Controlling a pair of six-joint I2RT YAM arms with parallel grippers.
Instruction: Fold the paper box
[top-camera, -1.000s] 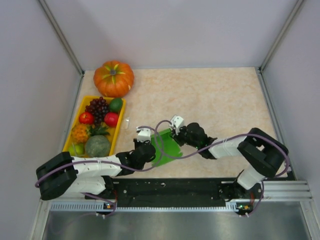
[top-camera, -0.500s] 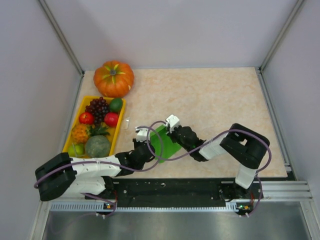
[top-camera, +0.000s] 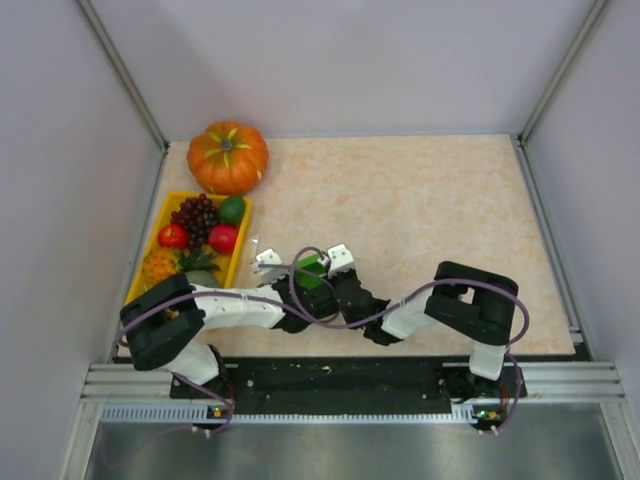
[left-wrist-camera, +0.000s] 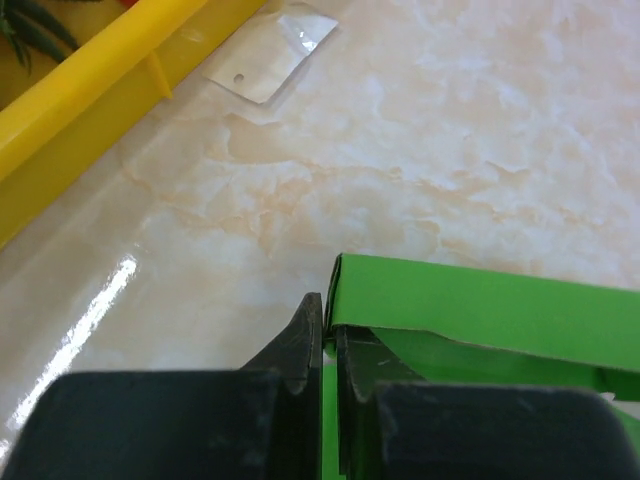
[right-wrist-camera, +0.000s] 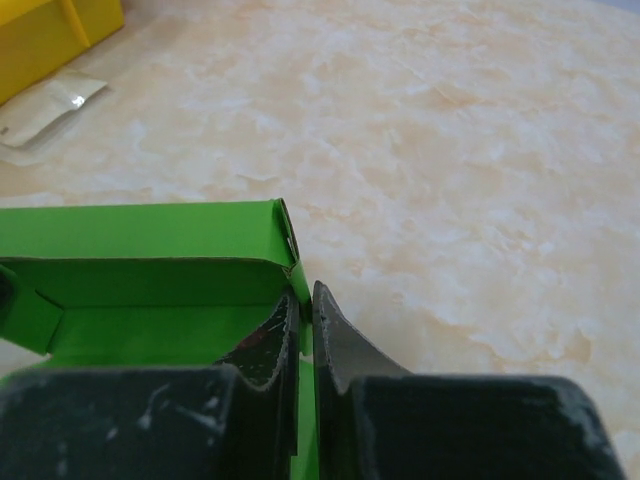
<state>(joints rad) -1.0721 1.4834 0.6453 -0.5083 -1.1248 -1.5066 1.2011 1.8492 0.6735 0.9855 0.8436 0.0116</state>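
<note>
Two hands meet over one piece of card near the front edge of the desk. The left hand has its fingers pressed almost together, with a thin upright edge of the paper box pinched between them at the box's left end. The right hand is closed just as tightly, nipping the card at the right corner, where a side wall meets the far wall.

Between them the bright green box is partly formed. The right wrist view shows a far wall standing up, a floor panel below it and a small flap turned inward at the left. From above only a small green patch shows between the two wrists, left of the desk's centre and close to the arms' bases.

Just beyond the box, a small clear plastic packet lies flat on the marbled surface beside the yellow tray. The tray sits along the left edge and holds dark grapes, a round green fruit and red fruit. Farthest back, in the left rear corner, stands an orange pumpkin.
</note>
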